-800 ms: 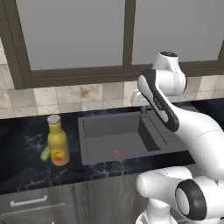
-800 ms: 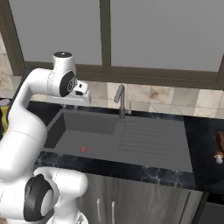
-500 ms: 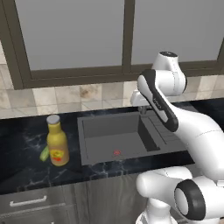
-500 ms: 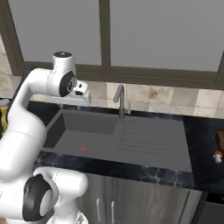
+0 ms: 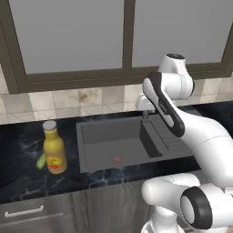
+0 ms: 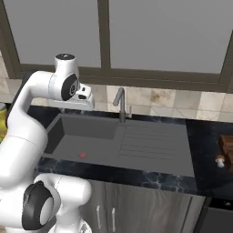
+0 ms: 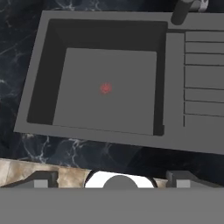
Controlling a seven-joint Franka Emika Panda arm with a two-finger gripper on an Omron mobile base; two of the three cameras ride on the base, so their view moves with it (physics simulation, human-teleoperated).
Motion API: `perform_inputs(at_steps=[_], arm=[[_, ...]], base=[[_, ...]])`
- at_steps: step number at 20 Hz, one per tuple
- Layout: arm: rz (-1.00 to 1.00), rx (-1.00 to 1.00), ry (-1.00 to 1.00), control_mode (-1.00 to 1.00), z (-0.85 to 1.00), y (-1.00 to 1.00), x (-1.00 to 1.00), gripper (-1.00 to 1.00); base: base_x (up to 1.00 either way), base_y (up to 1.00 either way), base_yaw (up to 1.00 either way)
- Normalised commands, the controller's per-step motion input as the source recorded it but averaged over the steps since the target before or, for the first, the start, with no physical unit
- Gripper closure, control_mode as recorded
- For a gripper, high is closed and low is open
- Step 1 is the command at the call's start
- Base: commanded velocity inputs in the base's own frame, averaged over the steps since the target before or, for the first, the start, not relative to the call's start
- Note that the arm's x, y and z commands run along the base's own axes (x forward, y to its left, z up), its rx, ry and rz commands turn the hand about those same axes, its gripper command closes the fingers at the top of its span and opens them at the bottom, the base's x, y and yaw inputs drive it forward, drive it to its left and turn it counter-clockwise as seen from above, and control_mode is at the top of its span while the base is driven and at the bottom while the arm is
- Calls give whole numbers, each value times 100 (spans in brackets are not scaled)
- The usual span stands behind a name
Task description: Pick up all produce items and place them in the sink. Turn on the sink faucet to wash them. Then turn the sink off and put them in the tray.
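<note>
A: Starting with the left base view. Spotting the green cucumber poking out from behind the yellow bottle on the table, just left of the sink. Half hidden there, so probably awkward to reach past the bottle.

B: Noting an empty basin too. Nothing washed yet, by the look of it.

A: Over to the right base view. Seeing the faucet standing upright behind the basin, spout curving towards it, ready to rinse whatever lands below. Finding the small tan item far off on the right, just beside the wooden tray and well apart from the sink.

B: Parked by the tray, handy for the last step, less so for the first.

A: Now the hand view. Looking straight down into the basin, red drain mark near the middle, ridged drainboard to one side.

B: And the fingers?

A: Spread wide, tips far apart, gripping nothing. Hanging high above the sink, likely poised before heading off for the first piece of produce.
</note>
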Motion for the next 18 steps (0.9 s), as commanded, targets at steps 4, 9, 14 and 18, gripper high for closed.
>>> perform_inputs(at_steps=[4, 9, 14, 18], arm=[[0, 0, 0, 100, 0, 0, 0, -100], [0, 0, 0, 100, 0, 0, 0, -100], [0, 0, 0, 100, 0, 0, 0, -100], [0, 0, 0, 100, 0, 0, 0, -100]], base=[[-32, 5, -1], [-71, 47, -1], [-66, 67, -3], [-53, 75, -4]])
